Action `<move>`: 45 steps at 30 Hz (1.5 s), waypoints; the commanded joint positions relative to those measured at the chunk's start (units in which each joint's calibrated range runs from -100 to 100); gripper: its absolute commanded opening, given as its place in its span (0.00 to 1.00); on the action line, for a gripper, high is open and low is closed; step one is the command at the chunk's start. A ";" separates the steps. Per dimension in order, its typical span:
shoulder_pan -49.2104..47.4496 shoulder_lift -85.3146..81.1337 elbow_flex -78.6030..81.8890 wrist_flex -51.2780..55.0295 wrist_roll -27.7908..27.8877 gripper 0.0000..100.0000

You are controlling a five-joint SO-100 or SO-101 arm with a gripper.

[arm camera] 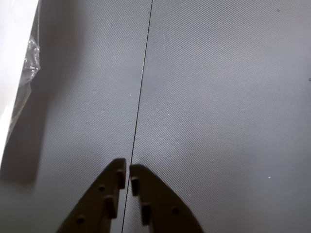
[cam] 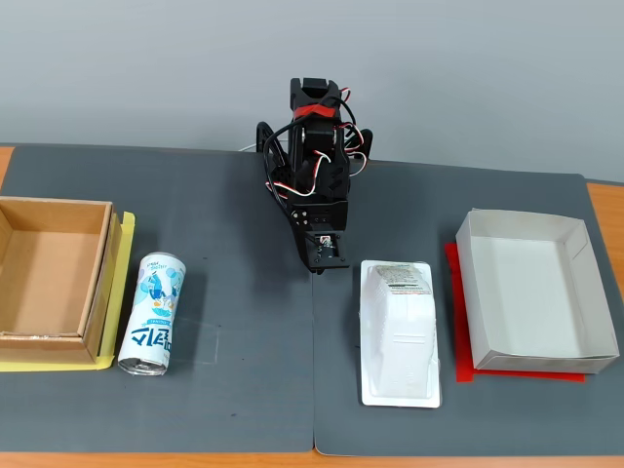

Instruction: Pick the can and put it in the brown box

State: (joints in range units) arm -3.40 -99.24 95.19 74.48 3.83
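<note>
The can [cam: 154, 312] lies on its side on the dark mat at the left of the fixed view, white with light-blue graphics, just right of the brown box [cam: 97, 283]. The brown box is open-topped and sits on a yellow sheet at the far left. My gripper [cam: 318, 265] hangs low over the mat's middle seam under the folded arm, well to the right of the can. In the wrist view the gripper [arm camera: 128, 171] enters from the bottom, its fingers together and empty above the seam. The can and the box are out of the wrist view.
A white plastic tray-shaped package [cam: 398, 331] lies right of the seam; its edge also shows in the wrist view [arm camera: 17, 48]. A white rectangular box [cam: 575, 292] stands on a red sheet at the far right. The mat seam [arm camera: 138, 97] runs down the middle.
</note>
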 commanded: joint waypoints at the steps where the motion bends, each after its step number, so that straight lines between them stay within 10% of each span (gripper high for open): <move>1: -0.09 -0.42 -3.07 0.02 0.18 0.02; 24: 0.56 9.32 -11.48 -3.88 0.18 0.02; 45: 11.44 50.07 -53.57 -7.35 7.32 0.01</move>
State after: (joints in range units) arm 4.29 -54.27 48.87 67.73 8.03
